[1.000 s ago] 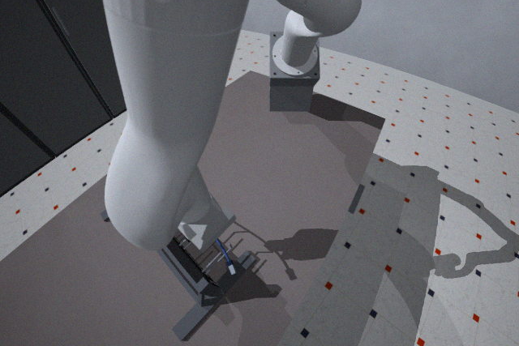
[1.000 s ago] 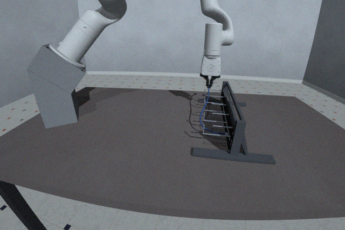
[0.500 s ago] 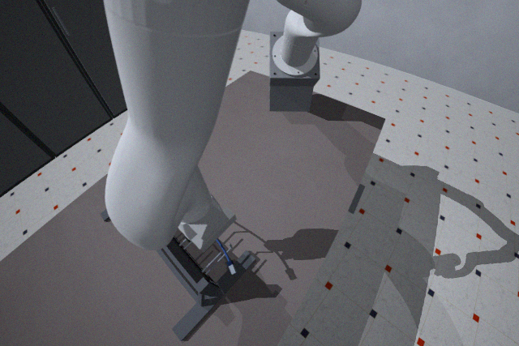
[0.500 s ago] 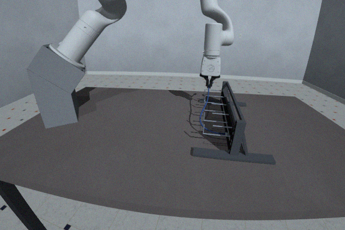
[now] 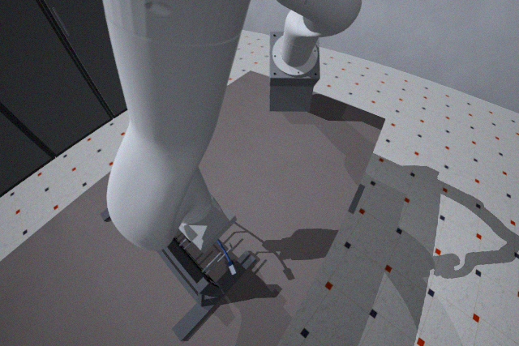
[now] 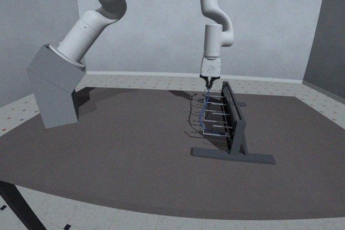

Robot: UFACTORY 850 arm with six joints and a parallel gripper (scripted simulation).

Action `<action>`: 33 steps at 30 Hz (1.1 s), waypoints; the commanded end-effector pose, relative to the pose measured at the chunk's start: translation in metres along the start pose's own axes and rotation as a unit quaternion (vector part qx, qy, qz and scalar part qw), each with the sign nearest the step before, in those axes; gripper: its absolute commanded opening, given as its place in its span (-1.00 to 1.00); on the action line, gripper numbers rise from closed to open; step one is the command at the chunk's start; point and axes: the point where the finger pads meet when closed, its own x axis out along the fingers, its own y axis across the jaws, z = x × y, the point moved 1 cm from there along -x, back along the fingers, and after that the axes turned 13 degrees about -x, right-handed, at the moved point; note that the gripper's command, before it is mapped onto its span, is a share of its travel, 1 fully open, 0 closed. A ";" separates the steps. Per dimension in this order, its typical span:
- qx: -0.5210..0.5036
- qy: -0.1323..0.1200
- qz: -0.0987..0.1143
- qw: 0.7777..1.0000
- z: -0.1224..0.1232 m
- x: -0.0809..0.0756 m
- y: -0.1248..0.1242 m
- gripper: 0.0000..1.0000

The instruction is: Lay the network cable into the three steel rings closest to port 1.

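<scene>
A blue network cable [image 6: 202, 113] hangs in a curve in front of the dark patch panel [image 6: 233, 116], among the steel rings [image 6: 215, 116] that stick out from it. Its lower end reaches the panel near the bottom front [image 6: 221, 132]. My gripper [image 6: 209, 84] points straight down above the far end of the rack and is shut on the cable's upper end. In the top view the cable [image 5: 225, 254] and its white plug [image 5: 231, 268] show beside the rack [image 5: 199, 267]; my arm hides the gripper there.
The rack stands on a grey crossbar foot [image 6: 232, 155] on the dark mat. My arm's base [image 6: 54, 93] is far left. Dark cabinets [image 5: 45, 61] line one wall.
</scene>
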 end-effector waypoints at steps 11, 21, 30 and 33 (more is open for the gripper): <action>0.000 0.000 0.001 1.000 0.000 0.011 0.001 -1.00; 0.000 0.000 0.001 1.000 0.000 0.022 0.001 -1.00; 0.000 0.000 0.001 1.000 0.000 0.031 0.001 -1.00; 0.000 0.000 0.001 1.000 0.000 0.034 0.001 -1.00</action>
